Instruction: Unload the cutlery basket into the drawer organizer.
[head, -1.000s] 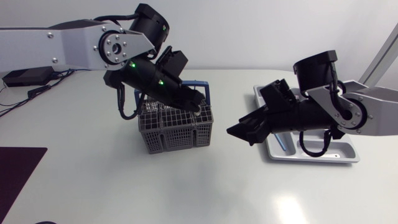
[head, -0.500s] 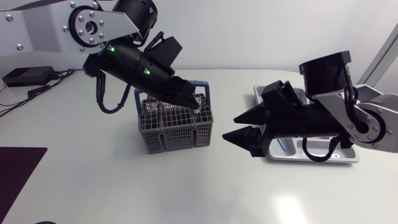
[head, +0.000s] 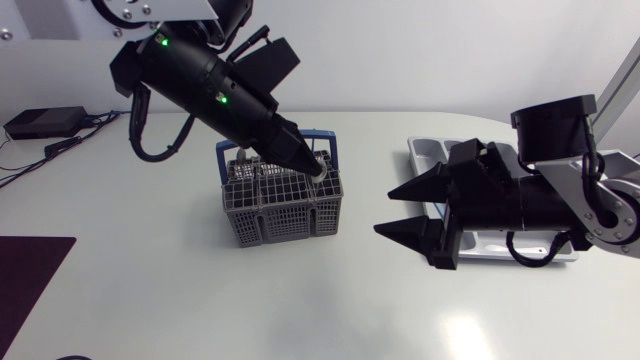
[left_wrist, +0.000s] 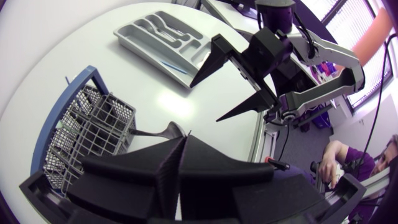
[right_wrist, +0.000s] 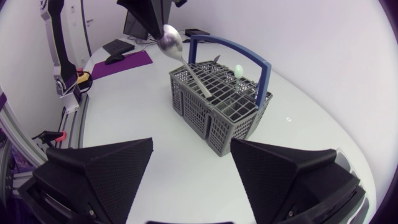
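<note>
**Cutlery basket (head: 280, 210): one spoon in hand, much of the job done**

I am gripping a spoon (right_wrist: 169, 38) in my left hand (head: 315, 172), with the fingers clenched on it just by the bowl. The spoon is slanting bowl-up over the basket, and its handle is pointing down at the top grid. I cannot tell whether the handle's end is clear of the grid. The basket is standing near the middle of the bench (head: 200, 300) with its blue carry handle raised.

My right hand (head: 384, 211) is hanging released, fingers spread wide and grasping nothing. It is sitting between the basket and the drawer organizer (head: 430, 150), pointing toward the basket. The organizer is lying at the right side of the bench, well apart from the basket. My right arm is covering much of it from above.

I am judging the task to be well along. At least two more pieces are poking up from the basket's far compartments, a metal tip (right_wrist: 216, 59) and a pale green end (right_wrist: 238, 70). The organizer's compartments are looking partly filled with cutlery from my left wrist. A thin bluish thing (left_wrist: 165, 62) seems to be lying in one long compartment, but I cannot tell what it is. This spoon is yet to reach the organizer, and the remaining pieces are waiting after it.
</note>
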